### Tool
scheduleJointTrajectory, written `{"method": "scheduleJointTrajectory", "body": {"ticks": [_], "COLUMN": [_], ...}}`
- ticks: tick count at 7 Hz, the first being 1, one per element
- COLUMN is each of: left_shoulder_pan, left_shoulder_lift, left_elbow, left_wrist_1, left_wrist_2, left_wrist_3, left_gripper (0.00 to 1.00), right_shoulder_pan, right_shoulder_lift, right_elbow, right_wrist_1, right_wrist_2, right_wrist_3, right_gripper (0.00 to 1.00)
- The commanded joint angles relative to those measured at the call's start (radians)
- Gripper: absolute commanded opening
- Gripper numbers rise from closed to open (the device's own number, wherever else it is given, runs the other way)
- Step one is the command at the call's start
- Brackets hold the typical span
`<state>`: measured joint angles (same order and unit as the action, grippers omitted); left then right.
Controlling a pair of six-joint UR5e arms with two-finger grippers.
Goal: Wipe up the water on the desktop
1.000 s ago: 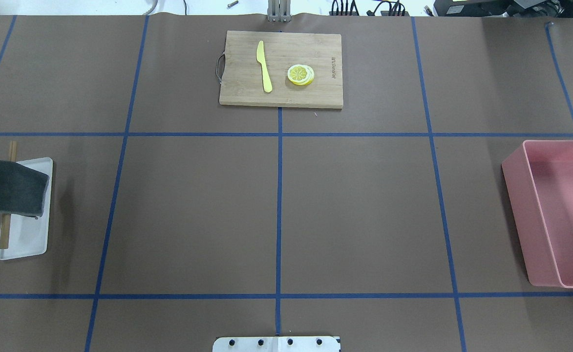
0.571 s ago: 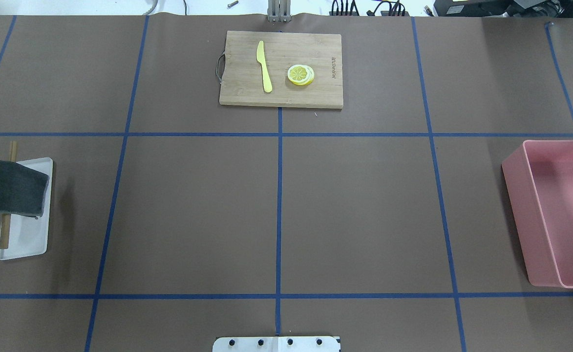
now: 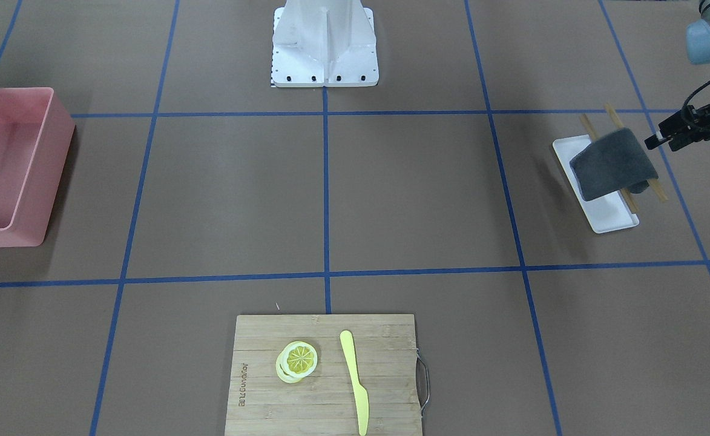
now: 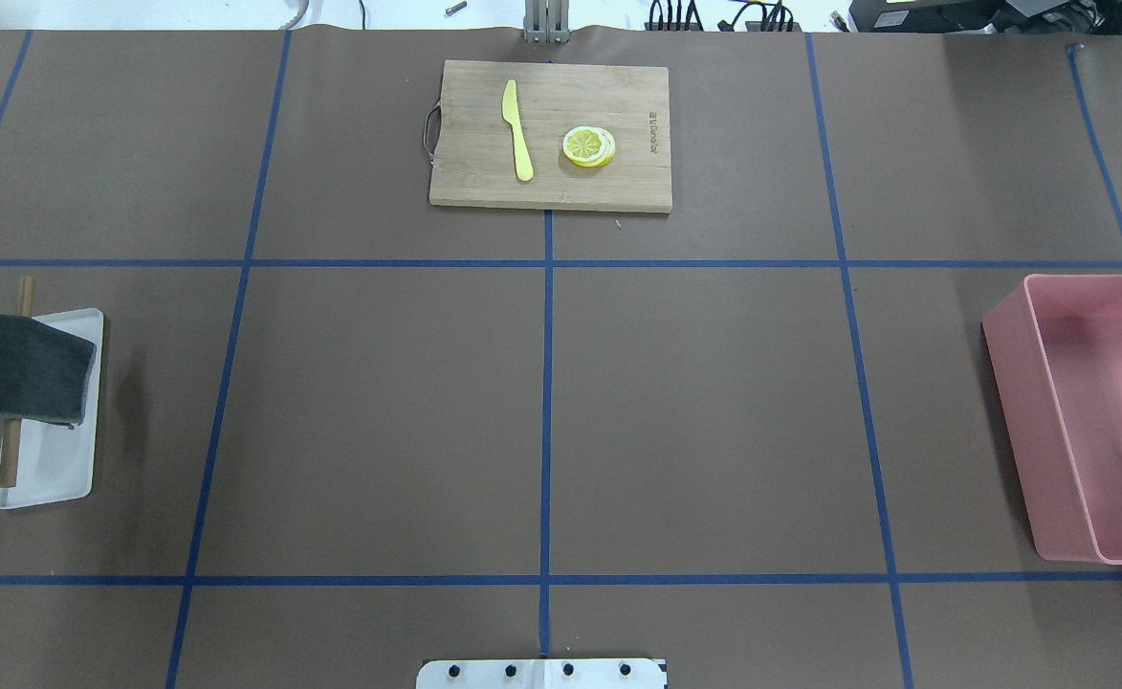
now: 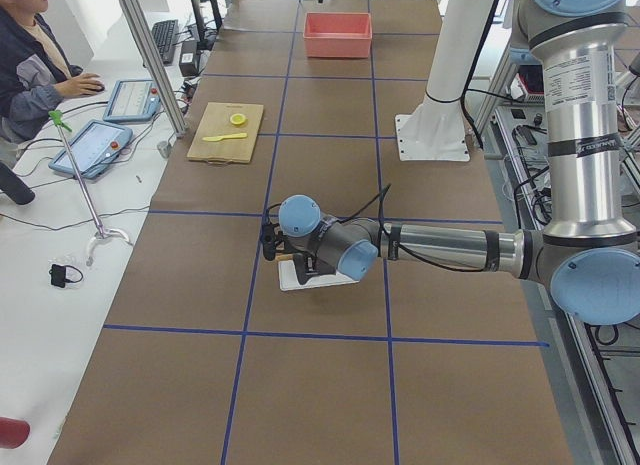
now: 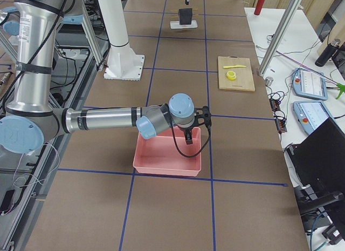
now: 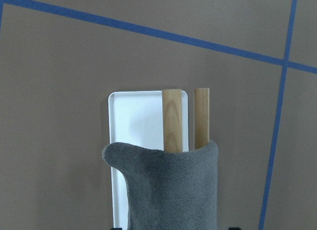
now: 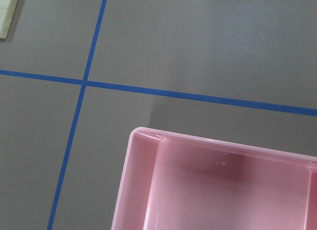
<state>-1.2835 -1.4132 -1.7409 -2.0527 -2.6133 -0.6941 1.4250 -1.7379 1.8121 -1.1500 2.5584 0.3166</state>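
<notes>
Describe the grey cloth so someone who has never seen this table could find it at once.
On the brown desktop crossed by blue tape lines, go to the end on the robot's left, opposite the pink plastic bin. There, by a small white rectangular tray, two wooden rods hold up the dark grey cloth draped over them. It is the only soft, dark thing there.

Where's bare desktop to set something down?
The two centre rectangles of the desktop are bare, between the cutting board far and the base plate near. Crowded only at the ends: white tray and grey cloth robot's left, pink bin right.
</notes>
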Motion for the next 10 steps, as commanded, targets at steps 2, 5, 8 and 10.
{"method": "scheduleJointTrajectory", "body": {"ticks": [2, 5, 8, 10], "left_shoulder_pan": [0.05, 0.052, 0.047, 0.039], "left_shoulder_lift": [-0.035, -0.024, -0.017, -0.012], "left_elbow": [0.023, 0.021, 0.011, 0.003], "left_wrist_1": [0.002, 0.0, -0.003, -0.006], "left_wrist_2": [0.004, 0.004, -0.005, -0.098], "left_wrist_3": [-0.082, -0.084, -0.084, -0.084], "left_gripper": [0.68, 0.32, 0.0, 0.0], "right_shoulder_pan": [-0.008, -0.008, -0.008, -0.008], "right_shoulder_lift": [0.009, 0.014, 0.012, 0.018], "right_elbow": [-0.03, -0.043, -0.043, -0.043], "right_wrist_1": [0.0, 0.0, 0.0, 0.0], "right_wrist_2": [-0.004, -0.003, -0.003, -0.003], "right_wrist_3": [-0.001, -0.001, -0.001, -0.001], "right_gripper": [1.0, 1.0, 1.0, 1.0]}}
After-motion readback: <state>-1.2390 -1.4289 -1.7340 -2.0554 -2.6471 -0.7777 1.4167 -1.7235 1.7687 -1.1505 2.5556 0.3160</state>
